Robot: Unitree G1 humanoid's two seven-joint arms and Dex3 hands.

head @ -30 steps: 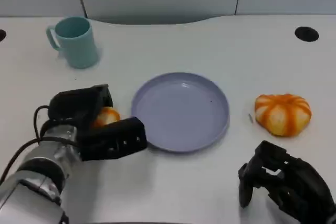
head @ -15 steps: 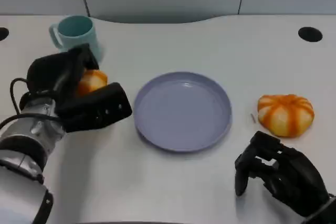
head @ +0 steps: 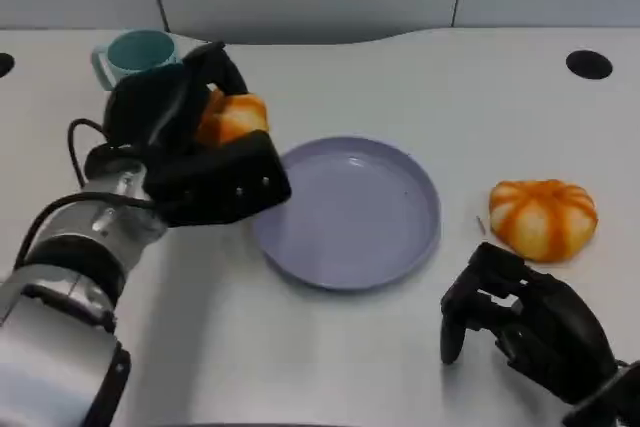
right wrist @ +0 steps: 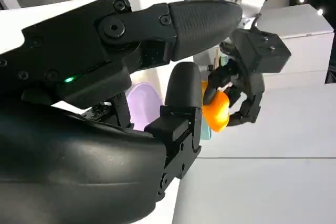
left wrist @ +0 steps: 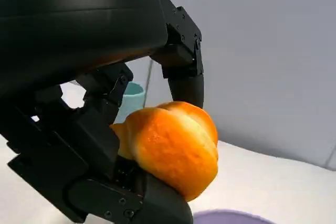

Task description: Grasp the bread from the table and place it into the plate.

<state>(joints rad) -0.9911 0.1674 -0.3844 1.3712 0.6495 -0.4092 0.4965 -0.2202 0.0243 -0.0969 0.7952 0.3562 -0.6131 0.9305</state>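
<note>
My left hand grips a small orange bread roll and holds it in the air just left of the lavender plate. In the left wrist view the roll sits between the black fingers, with a sliver of the plate beyond it. A second, larger striped orange bread lies on the table right of the plate. My right hand rests low at the front right with its fingers curled and nothing in them. The right wrist view shows the left hand holding the roll.
A teal mug stands at the back left, partly behind my left hand. Dark round holes mark the white table's back corners. A grey wall runs along the table's far edge.
My left hand has lifted the roll off the table and carried it up and right, toward the plate's left rim. The right hand has barely shifted.
</note>
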